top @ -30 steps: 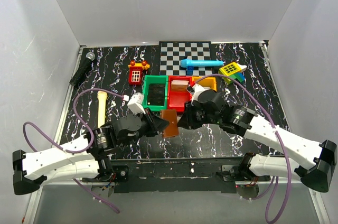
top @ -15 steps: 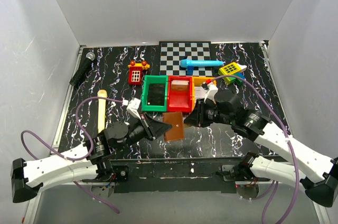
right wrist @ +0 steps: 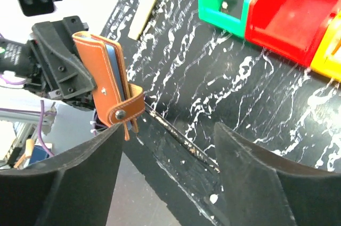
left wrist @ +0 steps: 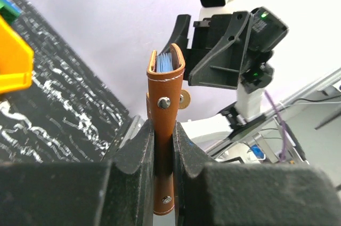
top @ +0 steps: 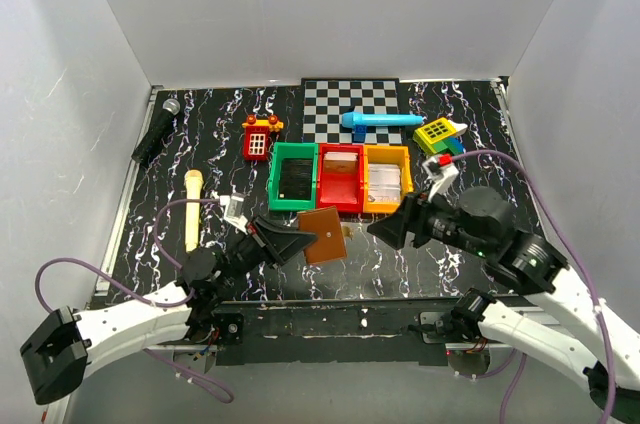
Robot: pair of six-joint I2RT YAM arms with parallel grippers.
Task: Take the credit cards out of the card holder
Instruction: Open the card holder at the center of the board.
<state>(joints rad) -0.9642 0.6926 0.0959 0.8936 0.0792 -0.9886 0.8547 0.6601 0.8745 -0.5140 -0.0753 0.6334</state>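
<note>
Moved: right gripper (top: 388,231) is drawn back to the right, off the card holder (top: 322,236), and its jaws are now spread; the yellow bin (top: 388,149) that it covered is laid bare. Left gripper (top: 285,244) has hardly moved, the holder kept in it.
Card holder: held clear of the table, in front of the red bin (top: 340,206), standing on edge; strap undone, pale blue edges shown at the free end.
Left gripper: clamped narrow on the holder's lower part.
Right gripper: spread wide, nothing held; set facing the holder, apart from it.
Risk, grip: the holder is pinched at one end only, so a pull on a card is likely to swing it or drag it from the fingers.
Risk, cards: the edges lie packed together, so several may be taken at once or the leather caught instead.
Risk, drop: a card let slip here may be lost over the near edge.
Writing: none can be read; no brand is seen on the leather, only plain stitching and snaps.
</note>
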